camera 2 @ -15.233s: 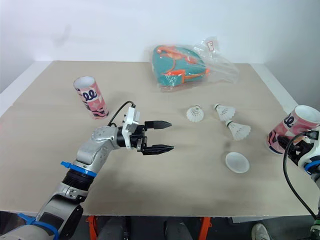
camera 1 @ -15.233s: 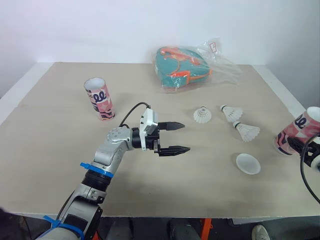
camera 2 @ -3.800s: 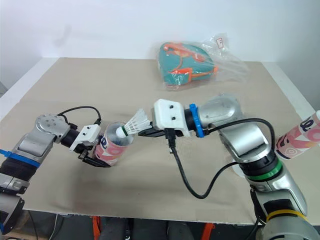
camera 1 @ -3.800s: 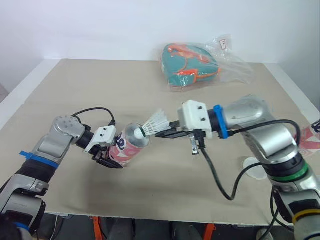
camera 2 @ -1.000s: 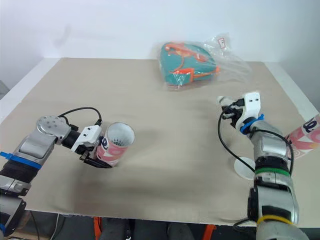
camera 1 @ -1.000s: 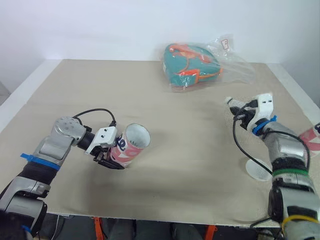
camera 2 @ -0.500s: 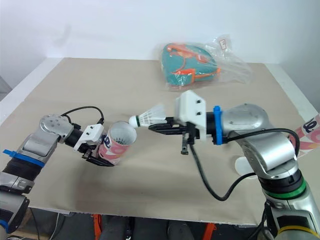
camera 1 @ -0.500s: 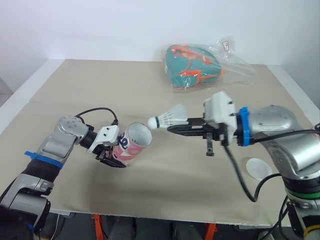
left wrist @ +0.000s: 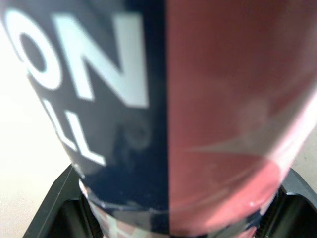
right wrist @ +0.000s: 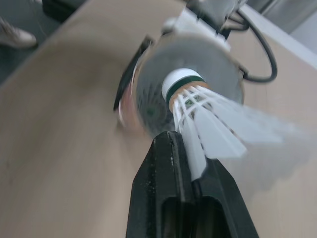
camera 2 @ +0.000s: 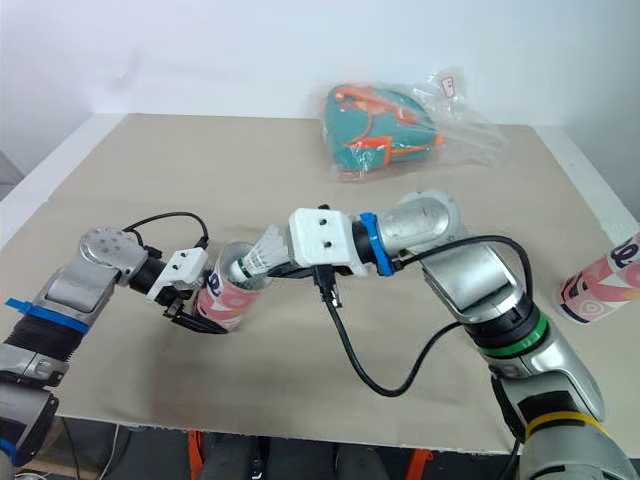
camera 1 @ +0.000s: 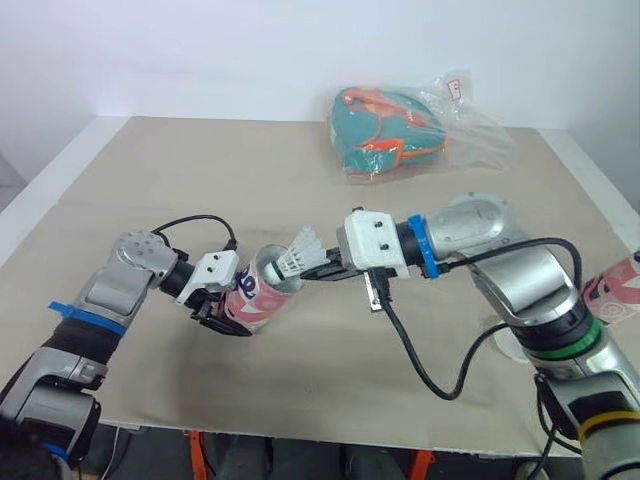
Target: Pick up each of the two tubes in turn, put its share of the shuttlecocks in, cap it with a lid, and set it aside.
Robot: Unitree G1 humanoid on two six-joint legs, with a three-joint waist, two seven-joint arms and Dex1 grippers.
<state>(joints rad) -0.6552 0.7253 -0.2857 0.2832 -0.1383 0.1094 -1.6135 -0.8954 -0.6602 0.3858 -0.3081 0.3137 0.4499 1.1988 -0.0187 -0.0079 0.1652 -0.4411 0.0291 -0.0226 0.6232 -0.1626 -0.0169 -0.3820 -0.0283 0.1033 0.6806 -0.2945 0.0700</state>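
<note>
**Operator:** Where do both hands stand?

**Spotter:** Your left gripper (camera 1: 218, 310) is clamped round the lower part of the tube (camera 1: 262, 295), which it holds tilted just above the table (camera 1: 150, 170) with its open mouth turned toward your right arm. Your right gripper (camera 1: 316, 273) has its fingers pinched tight on the feather skirt of a shuttlecock (camera 1: 298, 255), cork first at that mouth.

**Operator:** What do the wrist views add?

**Spotter:** The right wrist view looks straight down the tube's bore. You see the white cork with its green band against the inside, and the black fingers (right wrist: 171, 163) pressed together on the feathers. Whether the cork is past the rim, you cannot tell from there. The left wrist view gives the tube's printed wall close up, pink and dark blue with white letters.

**Operator:** And around them?

**Spotter:** The second tube (camera 2: 605, 280) lies at the table's right edge, well apart. A teal and orange bag (camera 1: 390, 130) in clear plastic sits at the far side. The table is beige, with a white wall (camera 1: 200, 50) behind.
</note>
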